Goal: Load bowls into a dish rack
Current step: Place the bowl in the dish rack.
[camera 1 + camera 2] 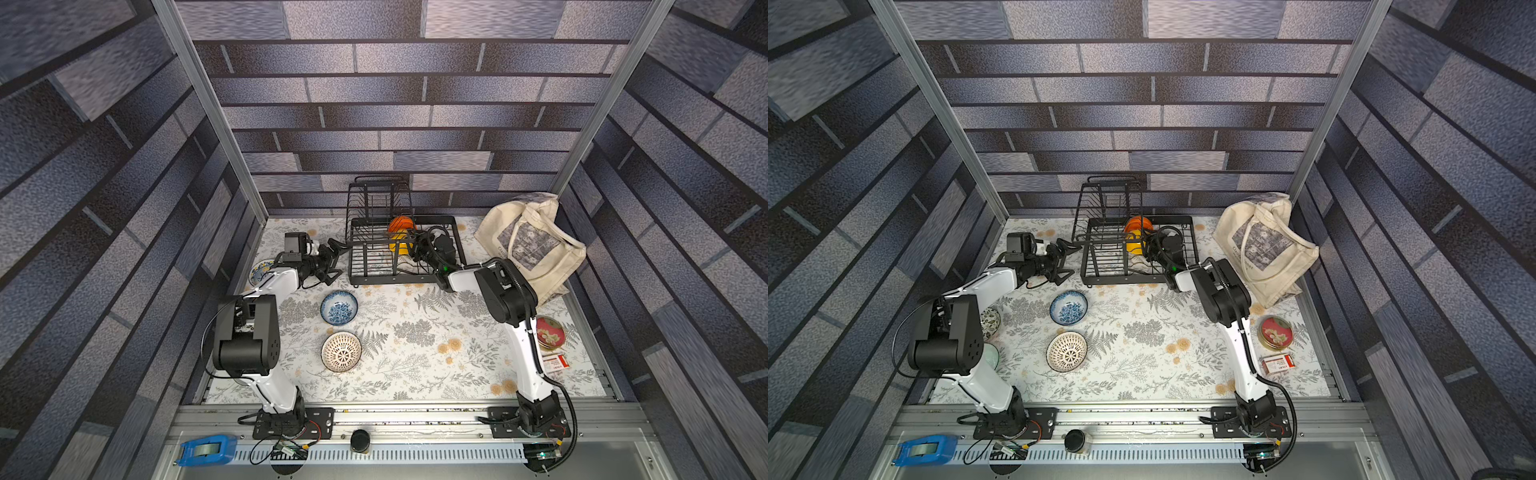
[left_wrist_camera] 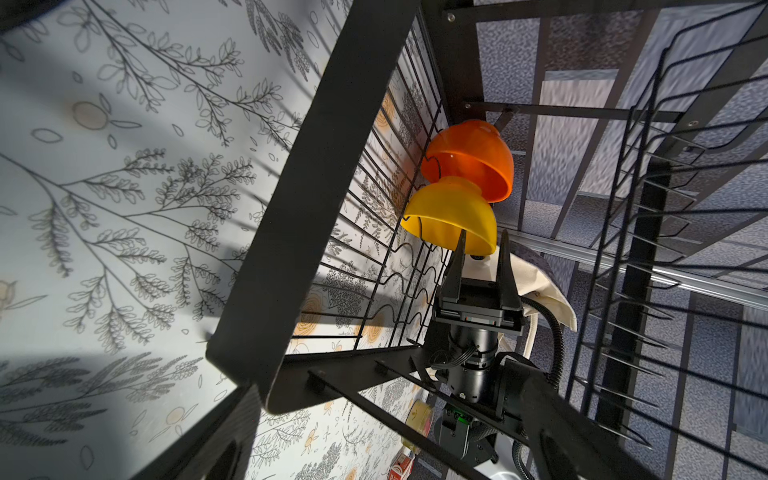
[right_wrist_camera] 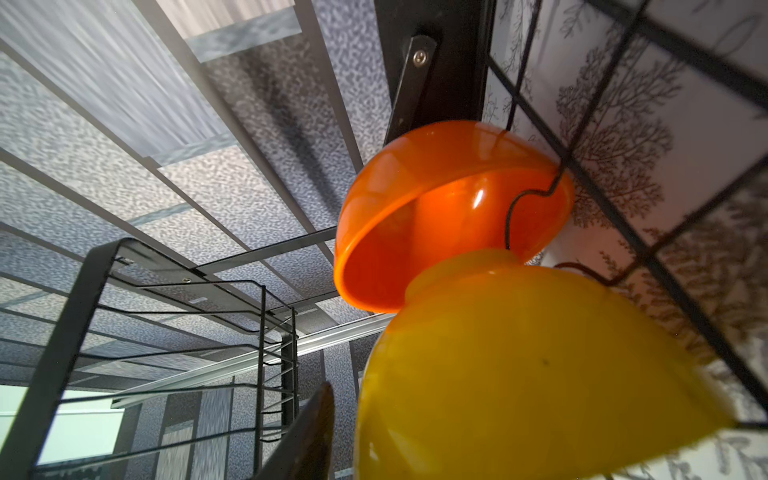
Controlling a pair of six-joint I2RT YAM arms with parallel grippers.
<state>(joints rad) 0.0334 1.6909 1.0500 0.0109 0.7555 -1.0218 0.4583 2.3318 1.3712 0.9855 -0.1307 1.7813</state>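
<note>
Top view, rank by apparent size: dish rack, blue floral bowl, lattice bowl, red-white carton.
1. dish rack
2. lattice bowl and blue floral bowl: nearly alike, and the lattice one sits nearer the camera, so not ranked
3. red-white carton

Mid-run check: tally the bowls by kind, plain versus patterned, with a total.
Plain glossy: 2, orange bowl and yellow bowl, both in the dish rack
Patterned: 4, blue floral bowl, white lattice bowl, blue-yellow bowl, dark leafy bowl, all on the table
Mostly hidden: 1, pale bowl
Total: 7
</note>
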